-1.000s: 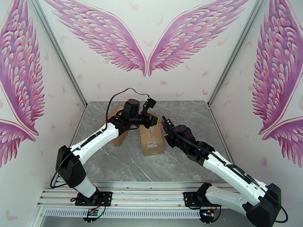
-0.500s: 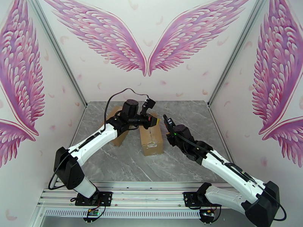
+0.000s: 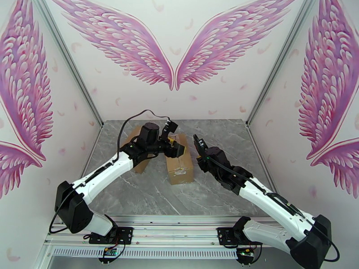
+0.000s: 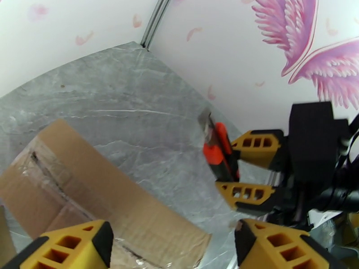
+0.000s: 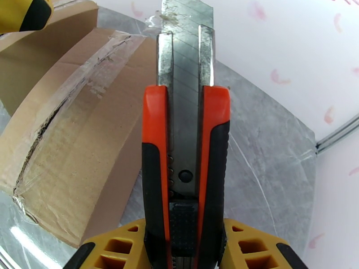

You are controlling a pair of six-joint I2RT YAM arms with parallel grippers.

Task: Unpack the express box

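Since a second ago the left arm has leaned outward at its shoulder and its wrist has dropped lower over the box, while the right arm has only drawn back a little from the box's right side.

At the far left of the grey marble tabletop (image 3: 134, 193), a second box (image 3: 142, 166) sits partly hidden behind the left forearm. Just to its right, the left tool (image 3: 178, 149) hangs over the far end of the box (image 3: 180, 169). In the left wrist view its two yellow fingers (image 4: 67, 247) stand wide apart with nothing between them, and the box top lies below them. Whether they touch the cardboard cannot be told.

The box stands near the middle of the tabletop, between the two arms, with its long side running toward the back wall. Clear tape covers its top seam, and a dark slit runs along that seam in both wrist views. The flaps lie flat and closed.

To the right of the box, the right tool (image 5: 184, 225) is clamped on the handle of an orange and black knife (image 5: 186, 131). The steel blade sticks out only a short way and points up and away toward the back wall. It is close beside the box's right edge but apart from it, with bare tabletop showing beneath.
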